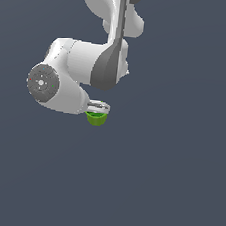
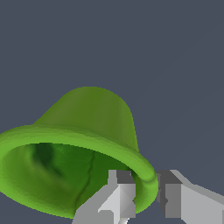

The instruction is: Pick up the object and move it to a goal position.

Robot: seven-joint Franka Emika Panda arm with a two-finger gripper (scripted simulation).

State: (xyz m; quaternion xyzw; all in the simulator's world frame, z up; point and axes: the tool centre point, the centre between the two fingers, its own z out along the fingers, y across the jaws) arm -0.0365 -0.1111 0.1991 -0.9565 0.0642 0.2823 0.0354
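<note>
Gripping the green cup (image 2: pixel 74 144) by its rim, off the ground.

Pinching the thin rim between two nearly closed fingers (image 2: pixel 120 197), one inside the hollow and the other just outside the wall, with the gripper (image 2: pixel 146 192) clenched on it. Hanging just under the white arm (image 1: pixel 74 76) in the exterior view, gripper (image 1: pixel 98 105) mostly hiding behind the wrist there, cup (image 1: pixel 95 118) poking out beneath. Showing only fingertips in the wrist view, the rest cut off at the edge.
</note>
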